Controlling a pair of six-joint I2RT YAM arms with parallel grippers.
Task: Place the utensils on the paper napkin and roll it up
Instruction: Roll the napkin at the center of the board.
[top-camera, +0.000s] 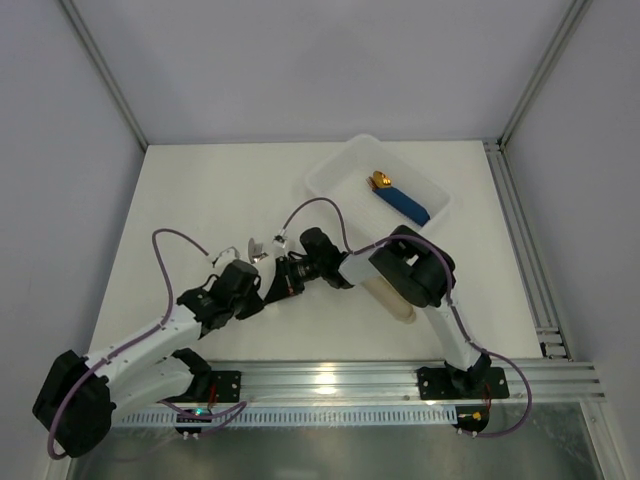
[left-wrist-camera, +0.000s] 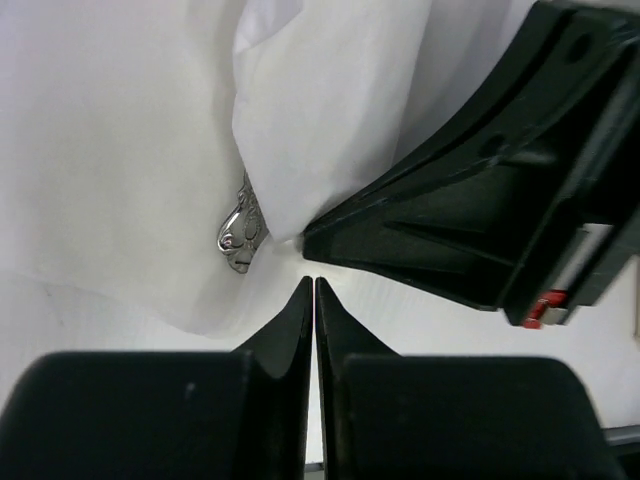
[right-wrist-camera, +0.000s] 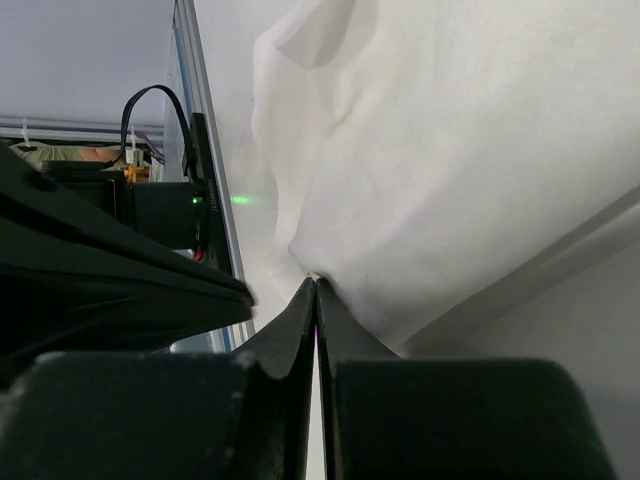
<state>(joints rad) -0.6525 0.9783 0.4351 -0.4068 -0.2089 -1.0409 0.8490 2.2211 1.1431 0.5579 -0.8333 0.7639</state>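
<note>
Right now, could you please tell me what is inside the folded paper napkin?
One ornate silver utensil handle tip pokes out beneath the paper napkin fold. The middle is covered by the paper, but silver utensil heads stick out at the napkin's far end.

- Two grippers: left gripper (left-wrist-camera: 313, 285), right gripper (right-wrist-camera: 316, 285).
- One paper napkin (left-wrist-camera: 320, 110).
- One silver handle end of the utensils (left-wrist-camera: 240, 230) shows; how many pieces in all cannot be told.
- One white tray (top-camera: 330, 170).
- One blue-handled piece (top-camera: 405, 203).
- One beige sleeve (top-camera: 390, 300).
</note>
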